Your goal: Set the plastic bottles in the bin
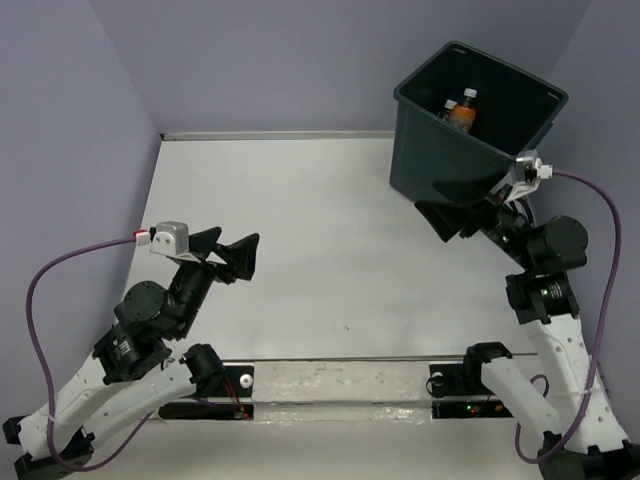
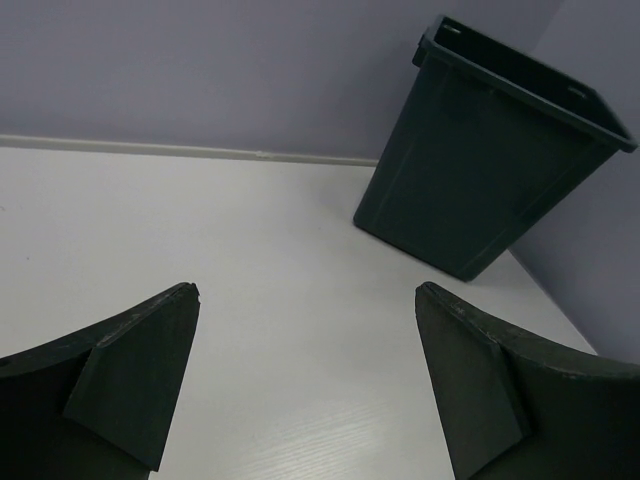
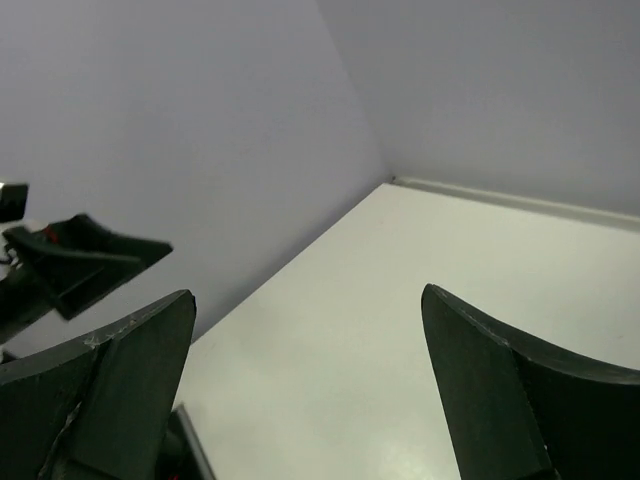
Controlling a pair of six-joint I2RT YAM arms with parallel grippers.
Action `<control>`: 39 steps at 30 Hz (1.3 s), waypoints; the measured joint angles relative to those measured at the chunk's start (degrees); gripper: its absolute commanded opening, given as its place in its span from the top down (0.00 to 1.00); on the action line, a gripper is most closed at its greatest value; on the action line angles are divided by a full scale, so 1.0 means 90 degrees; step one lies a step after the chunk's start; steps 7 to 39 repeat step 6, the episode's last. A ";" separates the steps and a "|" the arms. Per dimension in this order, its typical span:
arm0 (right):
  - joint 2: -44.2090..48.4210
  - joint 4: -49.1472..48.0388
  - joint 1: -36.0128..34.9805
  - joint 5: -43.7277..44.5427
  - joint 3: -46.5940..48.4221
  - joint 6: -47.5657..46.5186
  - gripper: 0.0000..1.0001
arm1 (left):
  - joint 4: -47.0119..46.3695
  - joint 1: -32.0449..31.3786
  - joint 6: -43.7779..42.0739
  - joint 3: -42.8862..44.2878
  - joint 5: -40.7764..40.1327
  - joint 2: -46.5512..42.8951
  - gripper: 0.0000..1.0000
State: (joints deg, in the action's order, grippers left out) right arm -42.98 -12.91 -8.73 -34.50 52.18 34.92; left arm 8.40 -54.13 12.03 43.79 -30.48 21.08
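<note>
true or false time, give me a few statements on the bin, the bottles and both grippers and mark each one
1. The bin has a bottle in it. True.
2. The left gripper holds a bottle. False: it is open and empty.
3. The bin lies on its side. False: it stands upright at the far right of the table.
4. The right gripper is open. True.

Top camera looks down; low left wrist camera shares the bin.
</note>
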 measured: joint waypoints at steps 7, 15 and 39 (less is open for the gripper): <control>0.1715 0.0576 0.0002 -0.0563 -0.0114 -0.0104 0.00 | -0.0061 0.0027 -0.0032 -0.0007 -0.0063 -0.0066 0.01; 0.1715 0.0576 0.0002 -0.0563 -0.0114 -0.0104 0.00 | -0.0061 0.0027 -0.0032 -0.0007 -0.0063 -0.0066 0.01; 0.1715 0.0576 0.0002 -0.0563 -0.0114 -0.0104 0.00 | -0.0061 0.0027 -0.0032 -0.0007 -0.0063 -0.0066 0.01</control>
